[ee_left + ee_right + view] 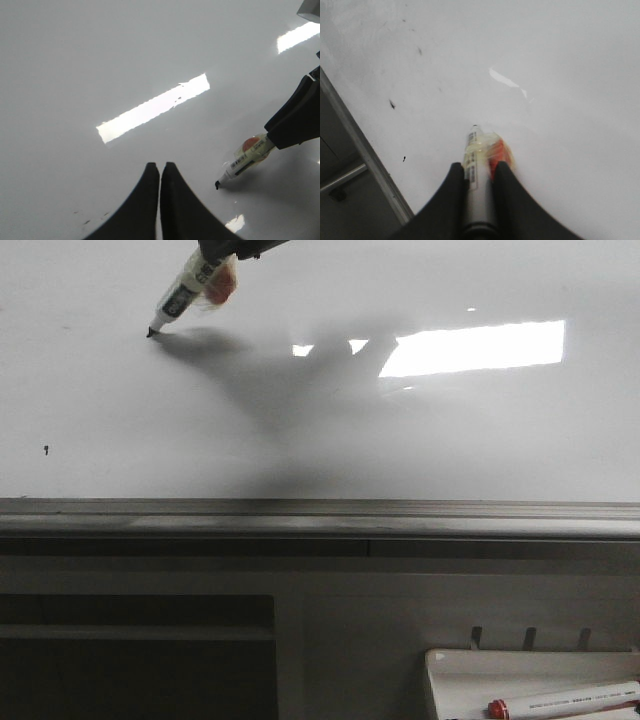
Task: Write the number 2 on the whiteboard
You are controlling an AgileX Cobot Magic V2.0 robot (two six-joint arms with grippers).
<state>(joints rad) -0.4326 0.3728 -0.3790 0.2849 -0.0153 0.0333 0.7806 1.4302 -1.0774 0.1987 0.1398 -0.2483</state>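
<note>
The whiteboard (320, 450) is filling most of the front view, w/ its grey edge strip running along the near side; no number 2 is showing on it yet, only a tiny black speck (47, 449) nr the near-left edge, so the task looks barely begun. Below that near edge, at the right, a small white tray (450, 680) is holding a spare red-capped marker (565, 702), prob. parked there as a backup.

The right gripper (479, 172) is coming in over the far-left part of the board, its fingers closed snugly on a black marker (185, 292), w/ an orange pad squeezed in beside the barrel. The pen is slanting down & to the left so the tip is meeting, or nearly meeting, the surface — looks like the start pt for the top hook of the 2.

The left gripper (160, 172) is hovering over bare board, fingers pressed almost together & holding nothing, staying apart from the marker, likely to keep out of the stroke path.
</note>
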